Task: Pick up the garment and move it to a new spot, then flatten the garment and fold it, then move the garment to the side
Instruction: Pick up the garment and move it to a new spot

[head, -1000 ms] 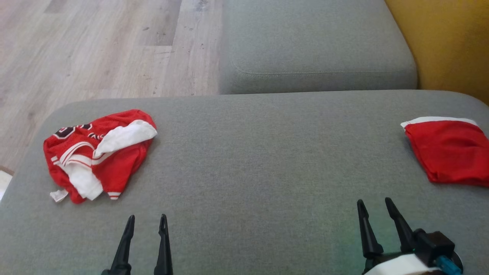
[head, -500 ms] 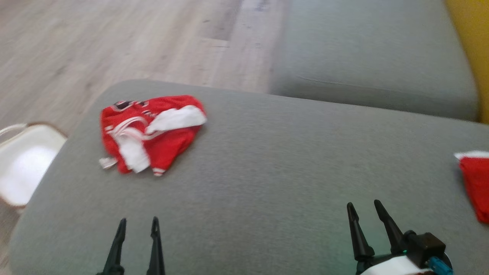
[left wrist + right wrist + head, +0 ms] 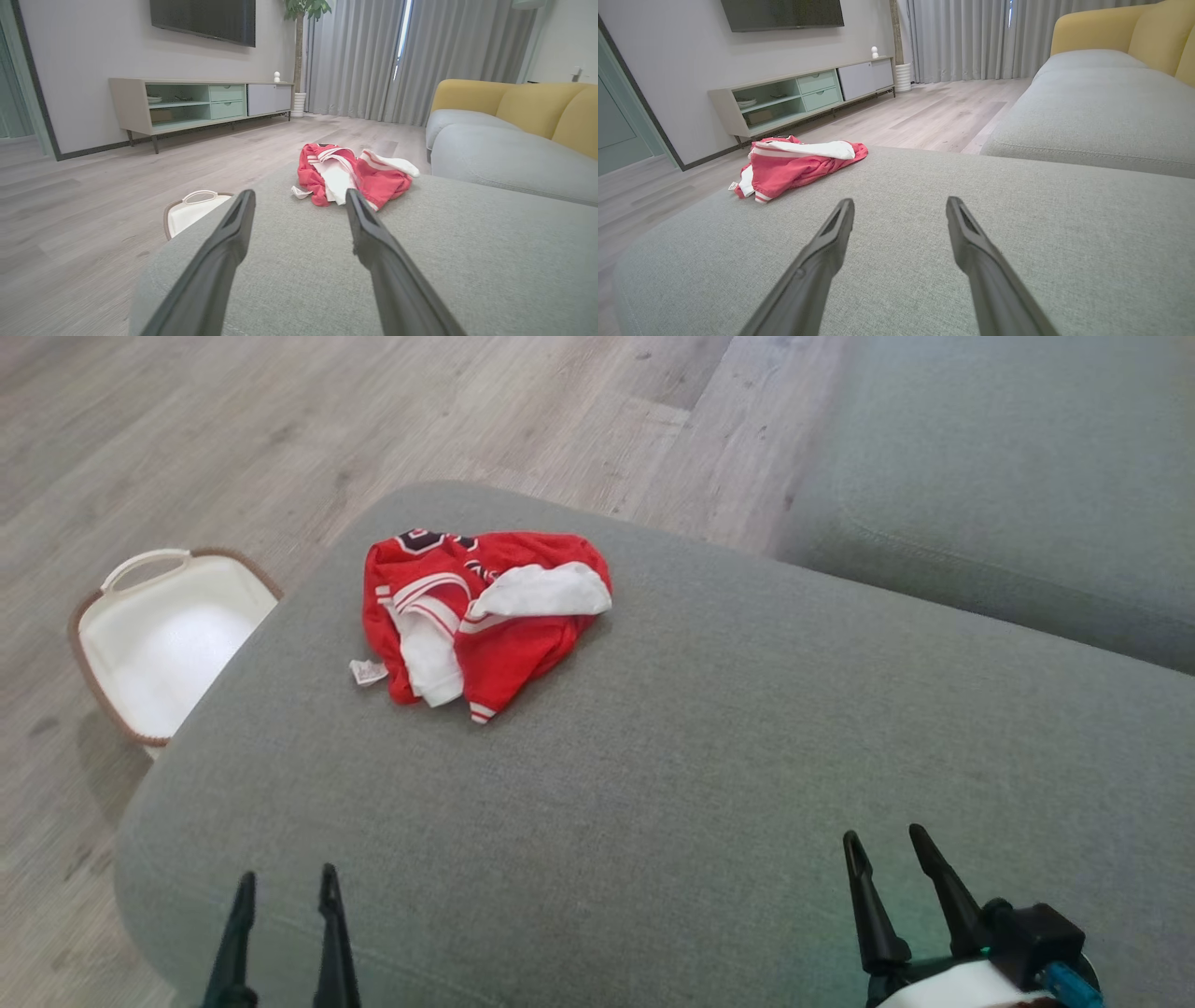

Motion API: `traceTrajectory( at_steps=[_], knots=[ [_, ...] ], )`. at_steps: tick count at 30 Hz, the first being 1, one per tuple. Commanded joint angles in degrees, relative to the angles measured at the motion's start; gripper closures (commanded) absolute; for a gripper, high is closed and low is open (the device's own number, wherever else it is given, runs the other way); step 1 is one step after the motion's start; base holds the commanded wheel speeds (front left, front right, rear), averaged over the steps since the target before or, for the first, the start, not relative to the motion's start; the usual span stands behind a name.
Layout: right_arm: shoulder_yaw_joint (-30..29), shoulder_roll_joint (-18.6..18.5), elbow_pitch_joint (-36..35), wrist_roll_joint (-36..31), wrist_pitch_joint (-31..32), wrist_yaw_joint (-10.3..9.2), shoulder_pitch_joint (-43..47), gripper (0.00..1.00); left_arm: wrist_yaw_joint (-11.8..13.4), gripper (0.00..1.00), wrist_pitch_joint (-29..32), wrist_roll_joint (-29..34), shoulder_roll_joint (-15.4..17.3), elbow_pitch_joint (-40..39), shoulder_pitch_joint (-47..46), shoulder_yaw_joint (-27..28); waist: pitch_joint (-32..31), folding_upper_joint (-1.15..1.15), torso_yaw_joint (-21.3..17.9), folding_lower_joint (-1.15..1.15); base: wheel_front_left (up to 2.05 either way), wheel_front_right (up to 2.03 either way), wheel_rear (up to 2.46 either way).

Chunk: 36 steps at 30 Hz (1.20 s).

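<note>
Found red-and-white garment (image 3: 509, 639) crumpled near far left corner of the grey cushion (image 3: 672, 784), lengthwise roughly along the far edge, striped tip toward the near edge. Saw left gripper (image 3: 287, 875) and right gripper (image 3: 884, 833) spread wide, empty.

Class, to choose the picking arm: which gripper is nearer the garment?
Left. The left gripper lies short of the garment, a little to its left; the right gripper lies well off to its right.
</note>
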Motion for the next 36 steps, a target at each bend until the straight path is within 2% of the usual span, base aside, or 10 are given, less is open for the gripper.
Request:
traceTrajectory(
  at_steps=[1, 7, 12, 15, 19, 21, 26, 31, 36],
  knots=[
    [0.9, -0.3, -1.7, -0.5, -0.6, 0.37, -2.4, 0.00, -0.3, 0.00, -0.3, 0.5, 0.1, -2.1, -3.4, 2.3, 0.5, 0.00, 0.5, 0.00, 0.00, 0.00, 0.00],
    [0.4, -0.7, -2.0, -2.6, -0.6, 0.37, -2.3, 0.00, -2.0, 0.00, -0.3, 1.5, 3.8, -2.8, -11.0, 5.3, 3.9, 0.00, 0.2, 0.00, 0.00, 0.00, 0.00],
    [-0.3, -2.8, -2.8, -4.3, -0.6, 0.37, -4.3, 0.00, -3.5, 0.00, -0.3, 0.7, 6.1, -3.8, -19.9, 7.4, 9.9, 0.00, -0.5, 0.00, 0.00, 0.00, 0.00],
    [-0.6, -5.1, -3.3, -5.6, -0.6, 0.37, -6.5, 0.00, -4.9, 0.00, -0.3, 0.1, 7.6, -1.2, -28.0, 7.9, 14.8, 0.00, -0.6, 0.00, 0.00, 0.00, 0.00],
    [-1.3, -8.6, -5.0, -7.6, -0.6, 0.37, -9.6, 0.00, -6.9, 0.00, -0.3, -1.9, 9.2, 7.3, -41.0, 7.9, 22.1, 0.00, -0.6, 0.00, 0.00, 0.00, 0.00],
    [-2.2, -11.5, -6.5, -8.4, -0.6, 0.37, -12.4, 0.00, -8.0, 0.00, 1.0, -3.2, 10.7, 16.7, -51.2, 7.4, 26.5, 0.00, -1.0, 0.00, 0.00, 0.00, 0.00],
    [-2.9, -14.5, -8.5, -9.3, -0.6, 0.37, -15.1, 0.00, -9.5, 0.00, 8.8, -7.4, 11.3, 34.6, -64.3, 6.6, 30.7, 0.00, -2.0, 0.00, 0.00, 0.00, 0.00],
    [-2.5, -15.8, -9.6, -10.0, -0.6, 0.37, -17.4, 0.00, -10.4, 0.00, 17.6, -13.2, 12.1, 48.2, -71.6, 5.2, 33.2, 0.00, -4.3, 0.00, 0.00, 0.00, 0.00],
    [-2.5, -15.6, -10.0, -10.5, -0.6, 0.37, -18.2, 0.00, -10.4, 0.00, 25.5, -24.3, 12.1, 50.3, -72.1, -3.3, 34.5, 0.00, -6.5, 0.00, 0.00, 0.00, 0.00]
  ],
)
